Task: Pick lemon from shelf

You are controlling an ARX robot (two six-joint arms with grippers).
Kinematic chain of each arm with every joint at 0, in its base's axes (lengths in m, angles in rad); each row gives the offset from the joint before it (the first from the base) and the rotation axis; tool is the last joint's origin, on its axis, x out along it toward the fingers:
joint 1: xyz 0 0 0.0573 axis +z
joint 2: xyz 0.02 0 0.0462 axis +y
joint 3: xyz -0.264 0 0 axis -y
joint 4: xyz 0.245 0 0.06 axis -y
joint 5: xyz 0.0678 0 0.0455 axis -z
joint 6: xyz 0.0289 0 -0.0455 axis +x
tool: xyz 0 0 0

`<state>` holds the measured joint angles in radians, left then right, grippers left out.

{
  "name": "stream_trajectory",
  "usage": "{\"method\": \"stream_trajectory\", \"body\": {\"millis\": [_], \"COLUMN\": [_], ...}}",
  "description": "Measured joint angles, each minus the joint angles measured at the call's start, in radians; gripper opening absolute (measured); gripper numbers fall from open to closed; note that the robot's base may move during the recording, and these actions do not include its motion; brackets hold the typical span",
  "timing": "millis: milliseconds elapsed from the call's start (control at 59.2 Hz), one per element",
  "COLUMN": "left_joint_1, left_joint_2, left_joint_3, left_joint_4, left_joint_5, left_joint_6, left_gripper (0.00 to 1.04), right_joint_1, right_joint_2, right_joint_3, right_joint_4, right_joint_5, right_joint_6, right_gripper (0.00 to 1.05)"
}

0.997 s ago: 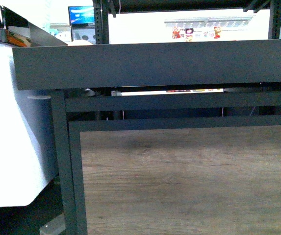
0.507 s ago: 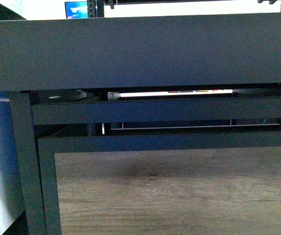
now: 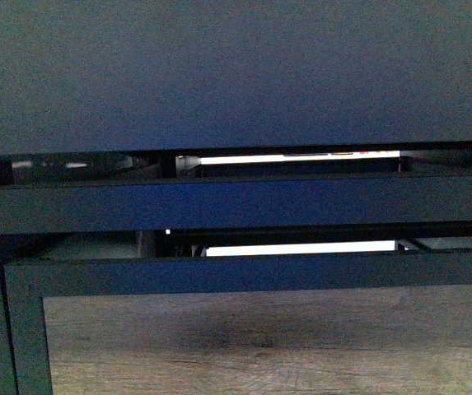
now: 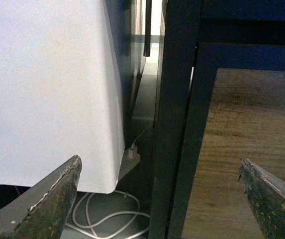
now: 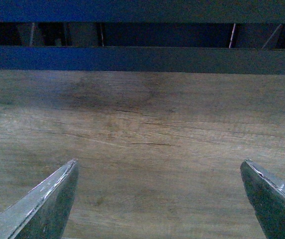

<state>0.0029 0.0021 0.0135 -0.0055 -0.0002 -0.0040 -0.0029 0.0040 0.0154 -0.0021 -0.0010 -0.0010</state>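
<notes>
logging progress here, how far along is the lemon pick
Done: nothing, no lemon in any view. In hand: the shelf fills the front view; left tool and right tool open, empty, by its wood panel. Left: find, grasp, lift the lemon.

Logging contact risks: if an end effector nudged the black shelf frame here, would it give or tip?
Probably not. The shelf shows wide crossbars and a thick upright post, so it is likely stiff rather than wobbly. The wood panel fills its frame, which suggests a heavy base that would hardly slide.
</notes>
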Motion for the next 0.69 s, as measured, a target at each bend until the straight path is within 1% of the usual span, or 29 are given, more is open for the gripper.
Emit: {"method": "stream_trajectory", "body": {"millis": [693], "left_joint_1": [0.000], "left_joint_2": [0.000], "left_joint_3": [0.000], "left_joint_4": [0.000], "left_joint_5": [0.000], "left_joint_6": [0.000], "left_gripper": [0.97], "right_joint_1": [0.000], "right_joint_2": [-0.001], "right_joint_3": [0.000], "right_joint_4": [0.000], "right_joint_5": [-0.002], "right_joint_6": [0.001], "right_gripper": [0.97]}}
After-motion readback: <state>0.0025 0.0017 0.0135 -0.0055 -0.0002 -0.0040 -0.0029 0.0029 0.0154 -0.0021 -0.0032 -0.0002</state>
